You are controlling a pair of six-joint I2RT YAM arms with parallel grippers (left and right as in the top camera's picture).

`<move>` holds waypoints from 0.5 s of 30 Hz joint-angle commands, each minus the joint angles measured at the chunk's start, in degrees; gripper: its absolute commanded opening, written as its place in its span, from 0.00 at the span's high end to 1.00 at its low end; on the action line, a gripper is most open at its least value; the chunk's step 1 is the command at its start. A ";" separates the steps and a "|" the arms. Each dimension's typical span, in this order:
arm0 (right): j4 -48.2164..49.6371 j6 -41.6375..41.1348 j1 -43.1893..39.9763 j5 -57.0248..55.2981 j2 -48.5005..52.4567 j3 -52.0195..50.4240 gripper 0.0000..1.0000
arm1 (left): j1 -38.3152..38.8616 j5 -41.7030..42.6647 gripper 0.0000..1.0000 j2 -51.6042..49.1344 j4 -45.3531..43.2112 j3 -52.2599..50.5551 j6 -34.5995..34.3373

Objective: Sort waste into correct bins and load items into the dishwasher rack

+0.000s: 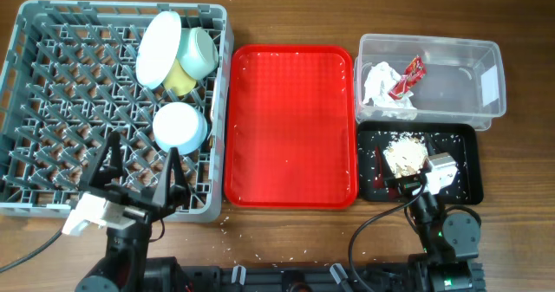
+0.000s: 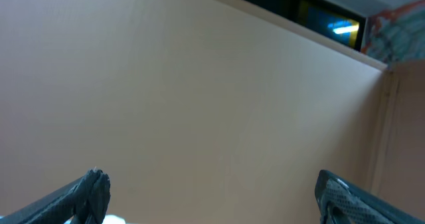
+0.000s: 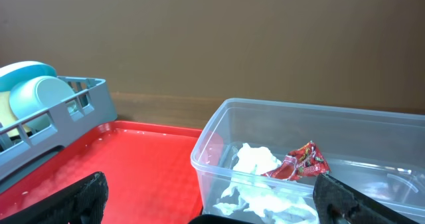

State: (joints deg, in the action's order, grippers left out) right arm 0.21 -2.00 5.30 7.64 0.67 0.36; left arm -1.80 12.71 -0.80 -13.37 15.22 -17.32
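Note:
The grey dishwasher rack (image 1: 52, 84) at the left holds a pale blue plate (image 1: 159, 49) on edge, a bowl (image 1: 198, 51), a yellow cup (image 1: 180, 77) and an upturned bowl (image 1: 179, 127). The clear tub (image 1: 486, 75) at the back right holds the white napkin (image 1: 379, 84) and red wrapper (image 1: 408, 75). The black tray (image 1: 468, 153) holds beige food scraps (image 1: 406, 156). My left gripper (image 1: 141, 175) is open and empty over the rack's front edge, and its wrist view (image 2: 209, 197) shows mostly a pale panel. My right gripper (image 1: 408, 178) is open and empty over the black tray, facing the tub (image 3: 219, 144). Fork and chopstick are out of view.
A flat red serving tray (image 1: 290, 123) lies between the rack and the bins, with small crumbs on it. The right wrist view shows it (image 3: 133, 164) beside the rack's corner (image 3: 73, 111). Crumbs lie on the wooden table near the front edge (image 1: 260, 231).

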 commanded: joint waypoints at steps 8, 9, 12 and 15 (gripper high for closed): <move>0.22 0.50 -0.07 -0.52 -0.39 -0.04 0.00 | 1.36 -4.48 0.00 0.59 -3.28 -14.88 -0.55; 0.22 0.48 -0.07 -0.52 -0.39 -0.04 0.00 | 1.40 -4.50 0.00 0.59 -1.64 -14.88 -0.55; 0.22 0.48 -0.07 -0.55 -0.39 -0.04 0.00 | 1.44 -5.70 0.00 0.59 4.76 -14.88 -0.52; 0.22 0.48 -0.07 -0.52 -0.39 -0.04 0.00 | 1.44 -12.63 0.00 0.59 17.55 -14.88 -0.50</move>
State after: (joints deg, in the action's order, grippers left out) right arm 0.21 -2.00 5.30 7.64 0.67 0.36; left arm -0.73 6.57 -0.64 -1.91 0.69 -17.34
